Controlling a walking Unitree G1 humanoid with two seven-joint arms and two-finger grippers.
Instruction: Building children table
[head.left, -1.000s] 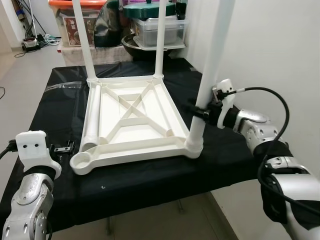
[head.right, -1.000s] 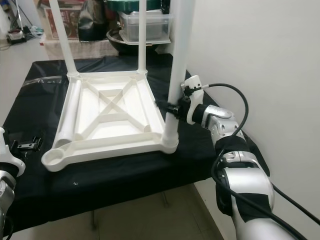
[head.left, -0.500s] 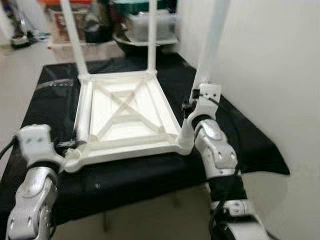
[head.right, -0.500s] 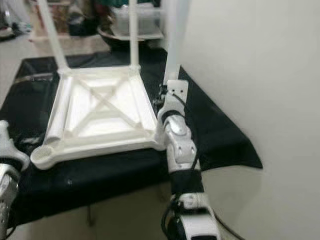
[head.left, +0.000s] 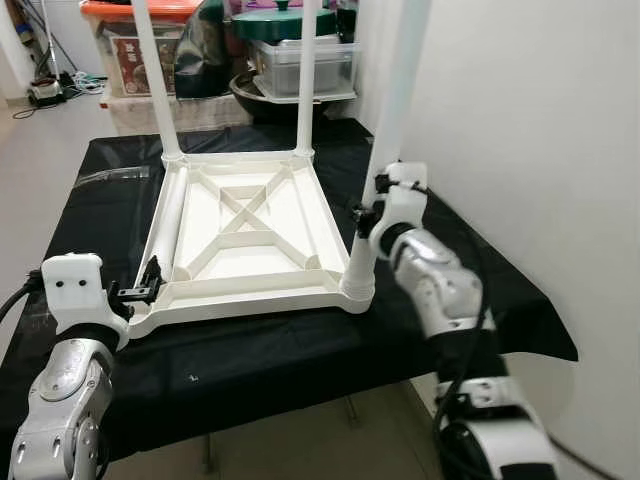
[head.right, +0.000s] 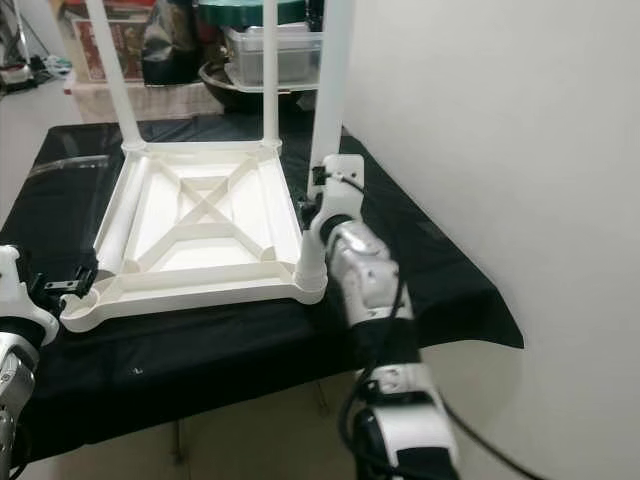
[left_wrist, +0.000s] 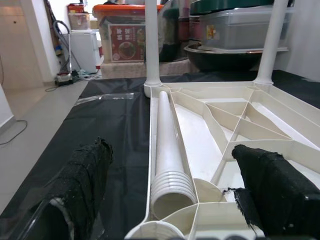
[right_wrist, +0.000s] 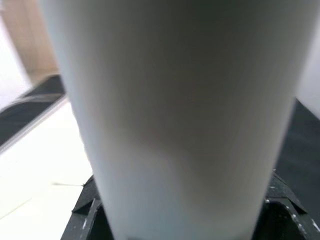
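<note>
Three table legs upright; fourth leg flat inside upturned tabletop.

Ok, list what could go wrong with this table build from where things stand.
1. The loose fourth leg lies inside the upturned tabletop; the open left gripper hovers at the empty corner socket and could nudge the tabletop instead.
2. The right gripper is around the near right leg; a sideways pull might tip the whole table.
3. The table's near edge sits well back from the black cloth's front edge, but a hard pull could slide it off.
</note>
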